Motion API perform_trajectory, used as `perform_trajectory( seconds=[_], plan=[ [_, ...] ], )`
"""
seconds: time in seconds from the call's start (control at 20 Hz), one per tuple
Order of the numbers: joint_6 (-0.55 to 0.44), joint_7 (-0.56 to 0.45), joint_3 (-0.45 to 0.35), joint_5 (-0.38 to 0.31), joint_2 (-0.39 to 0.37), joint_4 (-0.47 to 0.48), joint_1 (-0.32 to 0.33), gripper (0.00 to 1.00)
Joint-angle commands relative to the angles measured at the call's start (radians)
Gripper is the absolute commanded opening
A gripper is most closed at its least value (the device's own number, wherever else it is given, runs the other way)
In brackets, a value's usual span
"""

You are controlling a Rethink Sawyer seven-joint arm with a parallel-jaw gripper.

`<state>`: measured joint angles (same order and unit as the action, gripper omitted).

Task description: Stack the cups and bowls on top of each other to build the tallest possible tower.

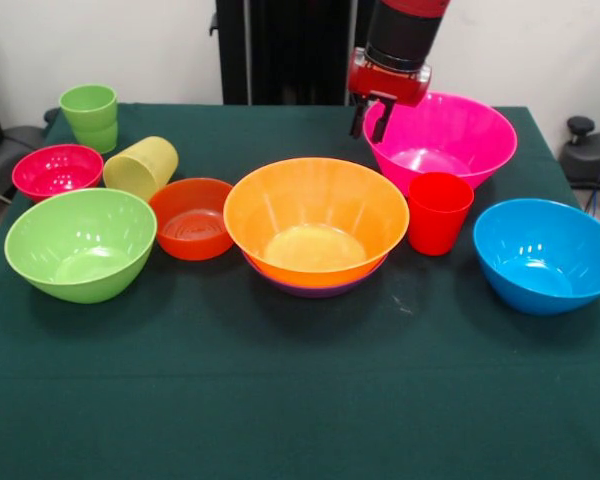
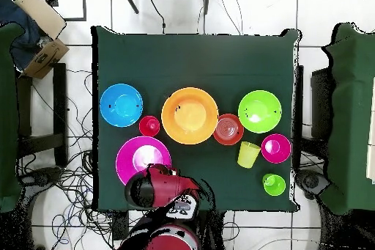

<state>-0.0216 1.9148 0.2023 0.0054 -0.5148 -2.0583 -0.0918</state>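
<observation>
green cloth covered the counter [image 1: 300, 400], and every cup and bowl sat on it. at the middle the big orange bowl [image 1: 316, 222] was nested in the purple bowl [image 1: 315, 288], of which only a thin rim showed underneath; that was the whole tower, two bowls high. just beside it on the front view's left sat the small red-orange bowl [image 1: 191, 218], then the lime-green bowl [image 1: 81, 243], both upright and standing alone. behind these the pale yellow cup [image 1: 141, 167] lay tipped on its side, near the small magenta bowl [image 1: 57, 170], and the green cup [image 1: 89, 117] stood upright at the far corner. on the other side of the tower the red cup [image 1: 440, 212] stood upright, just in front of the big pink bowl [image 1: 441, 140], with the blue bowl [image 1: 546, 254] nearer the counter's front edge.

the red and black arm came down from above, and its fingers [image 1: 370, 118] hung at the pink bowl's far left rim, close together with only a narrow gap, gripping nothing. whether they touched the rim could not be told. from overhead, the arm [image 2: 157, 188] covered part of that bowl's rim.
</observation>
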Motion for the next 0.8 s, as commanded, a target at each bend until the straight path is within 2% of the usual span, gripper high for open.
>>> perform_trajectory(
  seconds=[0.05, 0.1, 0.25, 0.45, 0.8],
  plan=[
    [-0.047, 0.147, -0.086, 0.038, 0.015, 0.066, 0.024, 0.0],
    [-0.044, 0.161, -0.09, 0.049, 0.007, 0.055, 0.03, 0.0],
    [-0.099, 0.093, -0.086, 0.003, -0.012, 0.077, 0.025, 0.0],
    [-0.107, 0.12, -0.095, 0.026, -0.04, 0.059, 0.039, 0.0],
    [-0.241, 0.086, -0.101, 0.02, -0.135, 0.06, 0.055, 0.0]
  ],
)
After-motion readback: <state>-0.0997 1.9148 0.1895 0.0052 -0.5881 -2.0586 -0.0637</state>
